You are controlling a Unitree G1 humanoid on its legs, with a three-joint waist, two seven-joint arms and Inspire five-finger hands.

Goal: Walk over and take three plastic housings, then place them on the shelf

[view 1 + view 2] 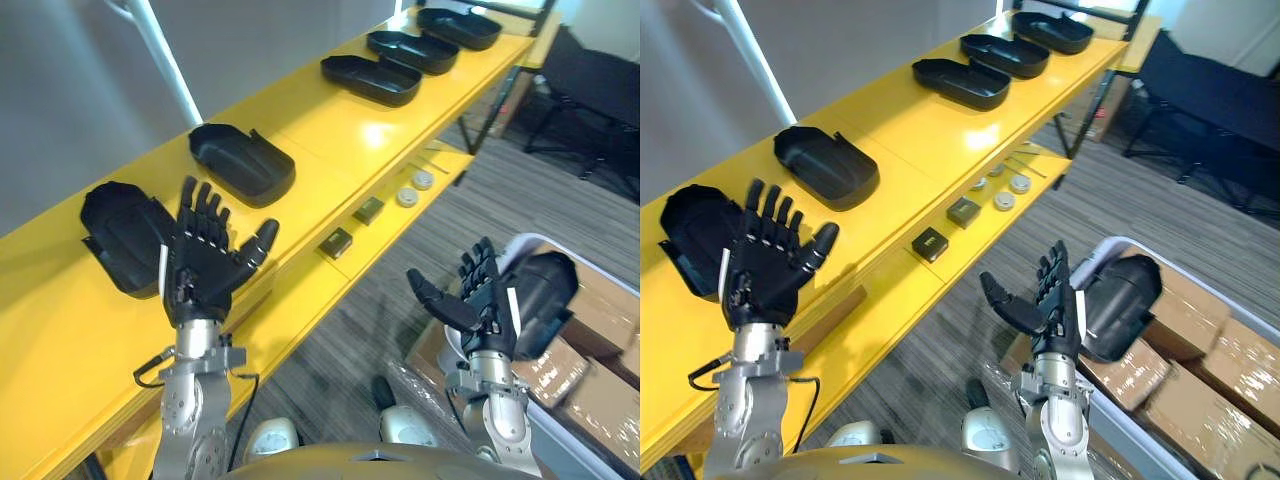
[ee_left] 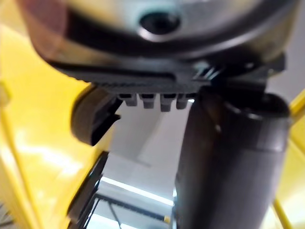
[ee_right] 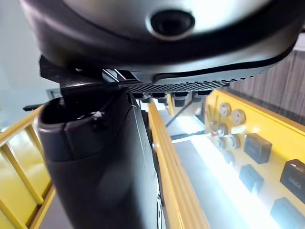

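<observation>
Five black plastic housings (image 1: 370,80) in a row along top of yellow shelf (image 1: 330,130), spaced apart, none touching. Shallow tray-like shells, hollow side up, low wall round the rim, one end rounded, slightly glossy. Nearest housing (image 1: 118,235) at near end of shelf, second housing (image 1: 243,160) just past it, other three close together at far end. Sixth housing (image 1: 545,295) low at right inside white bin (image 1: 527,238), domed back up, beside cardboard boxes (image 1: 600,400). Left hand (image 1: 205,262) up at shelf edge in front of nearest housing, fingers straight and fanned out, thumb out to the side, nothing in grasp; contact with that housing not clear. Right hand (image 1: 480,300) low between shelf and bin, likewise released, fingers straight, thumb out, empty, sixth housing just behind it. On lower ledge (image 1: 300,300) under shelf top: two small dark blocks (image 1: 336,243) and four round discs (image 1: 407,197), all apart from each other.
</observation>
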